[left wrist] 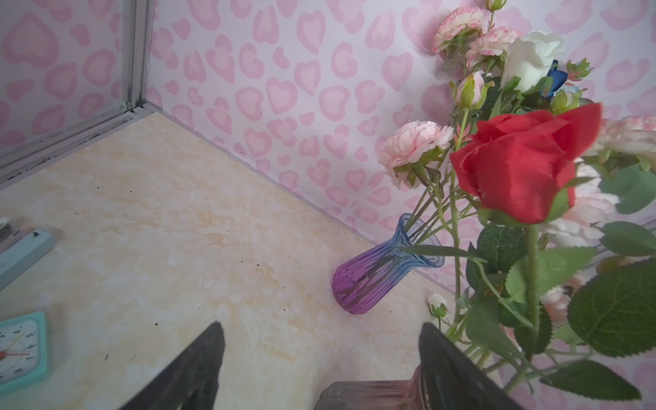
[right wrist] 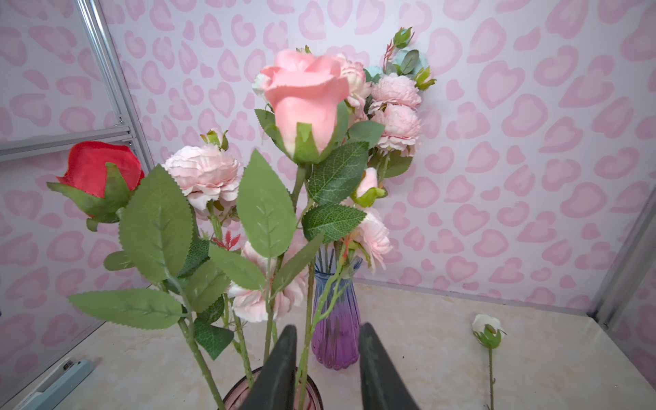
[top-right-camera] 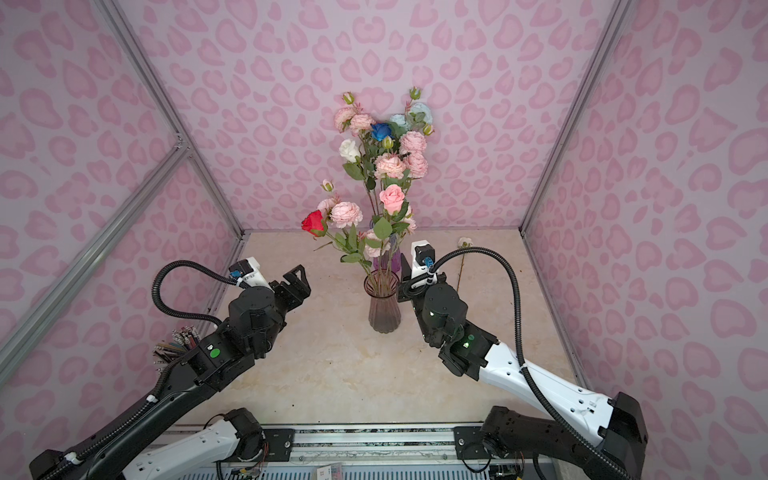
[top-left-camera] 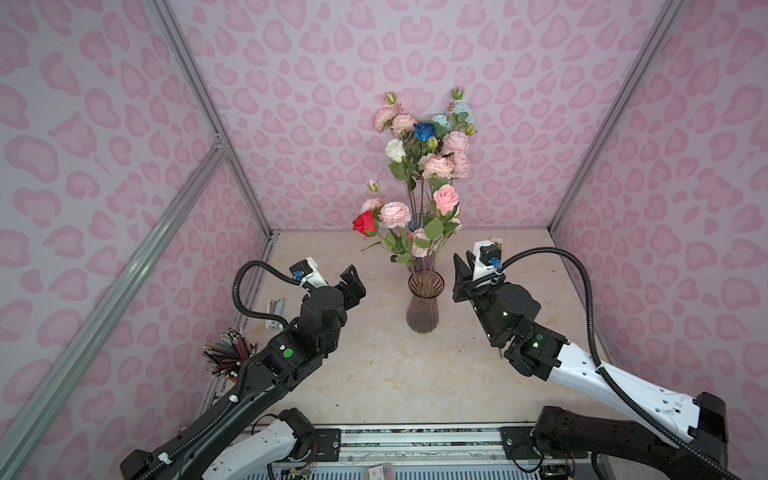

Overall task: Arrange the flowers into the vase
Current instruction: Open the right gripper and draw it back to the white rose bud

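A smoky pink glass vase (top-left-camera: 424, 307) (top-right-camera: 384, 309) stands mid-table and holds several flowers, among them a red rose (top-left-camera: 365, 222) (left wrist: 521, 167) and a pink rose (top-left-camera: 446, 198) (right wrist: 305, 92). Just behind it a purple-blue vase (left wrist: 376, 269) (right wrist: 335, 330) holds taller pink, white and blue blooms. My right gripper (top-left-camera: 463, 270) (right wrist: 327, 326) is just right of the front vase, part open, with nothing between its fingers. My left gripper (top-left-camera: 353, 284) (left wrist: 321, 324) stands wide open left of that vase, holding nothing. A white bud flower (top-right-camera: 464, 243) (right wrist: 488, 328) lies on the table at the right.
A bundle of pencils (top-left-camera: 230, 347) stands at the table's left edge, with a small white object (top-left-camera: 276, 309) behind it. A turquoise clock (left wrist: 21, 348) and a light blue tool (left wrist: 21, 252) also lie at the left. Pink patterned walls close in three sides.
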